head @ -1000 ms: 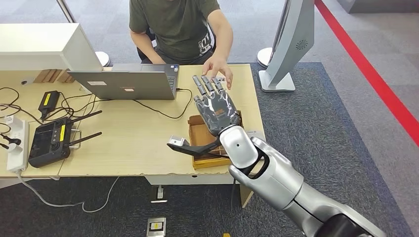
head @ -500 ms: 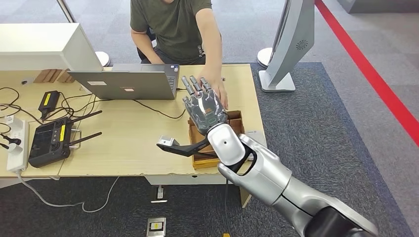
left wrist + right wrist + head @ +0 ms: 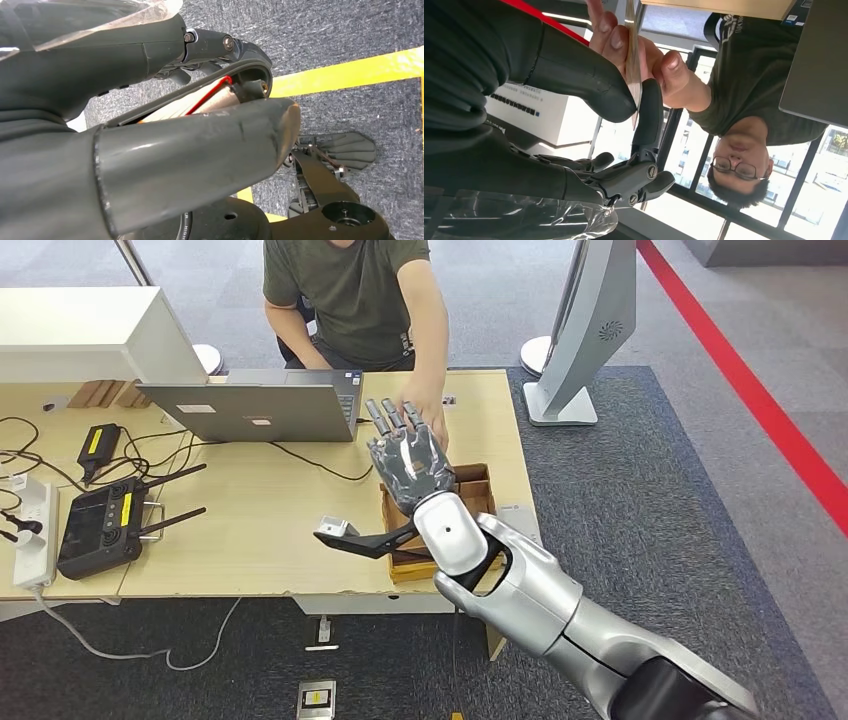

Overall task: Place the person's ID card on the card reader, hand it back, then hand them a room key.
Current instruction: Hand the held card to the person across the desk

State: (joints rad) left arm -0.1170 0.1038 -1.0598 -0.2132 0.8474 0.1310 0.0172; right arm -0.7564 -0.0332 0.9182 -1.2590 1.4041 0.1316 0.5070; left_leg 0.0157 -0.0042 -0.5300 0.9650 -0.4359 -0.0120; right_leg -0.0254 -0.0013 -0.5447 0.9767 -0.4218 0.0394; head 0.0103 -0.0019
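Note:
My right hand (image 3: 408, 455) is raised over the table (image 3: 270, 510), fingers pointing up toward the person (image 3: 355, 290) seated behind it. The person's hand (image 3: 428, 412) reaches to my fingertips. In the right wrist view a thin ID card (image 3: 632, 45) stands edge-on, pinched at its end between my thumb (image 3: 589, 80) and a dark finger (image 3: 647, 115). The person's fingers (image 3: 616, 42) still grip the card's other end. My left hand (image 3: 200, 100) hangs over the carpet and holds nothing, fingers apart.
A brown cardboard box (image 3: 480, 488) lies under my right forearm. An open laptop (image 3: 255, 405) stands at the back. A black controller (image 3: 95, 525), cables (image 3: 320, 462) and a power strip (image 3: 35, 530) lie at the left. A white kiosk stand (image 3: 590, 330) rises at the right.
My right hand moved left and slightly toward the person. The person's hand stayed raised at my fingertips.

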